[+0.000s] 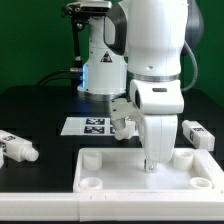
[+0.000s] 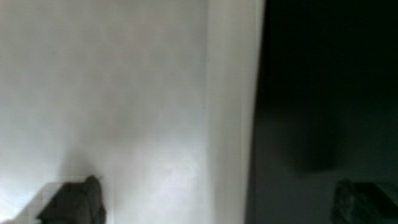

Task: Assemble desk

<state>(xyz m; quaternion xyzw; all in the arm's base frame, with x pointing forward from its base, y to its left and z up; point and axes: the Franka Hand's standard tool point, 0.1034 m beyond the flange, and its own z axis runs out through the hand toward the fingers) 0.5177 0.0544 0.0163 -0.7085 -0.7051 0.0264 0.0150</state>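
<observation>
Panel: we see the desk's panel lying flat at the front of the black table, reaching nearly to the exterior view's right edge.
Sockets: we count 4 round sockets, 1 at each corner, all with nothing standing in them.
Gripper: the gripper points straight down over the far part of the panel, between the 2 far sockets. Its tip is at or just above the surface, and we cannot tell whether it touches.
Fingers: in the wrist view the 2 dark fingers stand wide apart. The gripper holds nothing. The panel fills one side of the gap and the dark table fills the other.
Left leg: a white leg with square tags lies on the table at the exterior view's left, well apart from the panel.
Right leg: another tagged leg lies at the exterior view's right, just behind the panel's far corner.
Marker board: the marker board lies flat behind the panel, partly hidden by the arm.
Base: the white base with its blue light stands farthest back.
</observation>
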